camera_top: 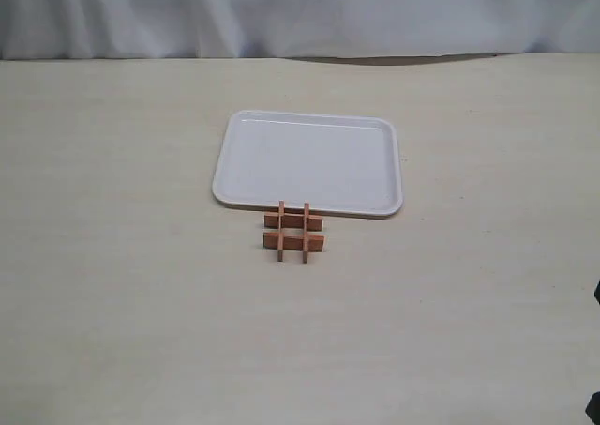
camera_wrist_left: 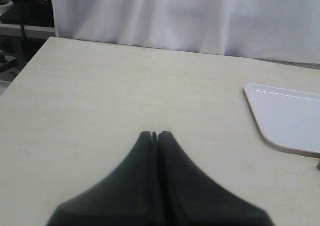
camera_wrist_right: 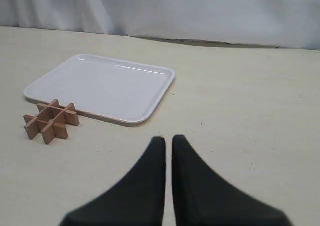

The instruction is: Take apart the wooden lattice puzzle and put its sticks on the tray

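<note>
The wooden lattice puzzle (camera_top: 293, 231) lies flat on the table, its reddish-brown sticks interlocked in a hash shape. It touches or nearly touches the near rim of the white tray (camera_top: 309, 162), which holds nothing. In the right wrist view the puzzle (camera_wrist_right: 51, 120) and tray (camera_wrist_right: 105, 84) sit well ahead of my right gripper (camera_wrist_right: 169, 138), whose black fingers stand shut with nothing between them. My left gripper (camera_wrist_left: 154, 134) is shut and empty over bare table, with one corner of the tray (camera_wrist_left: 290, 116) off to its side. Only a sliver of the puzzle shows in the left wrist view.
A white curtain (camera_top: 300, 12) hangs behind the far table edge. The table's left corner and dark furniture (camera_wrist_left: 15, 31) beyond it show in the left wrist view. A dark bit of the right arm (camera_top: 594, 408) pokes in at the exterior view's right edge.
</note>
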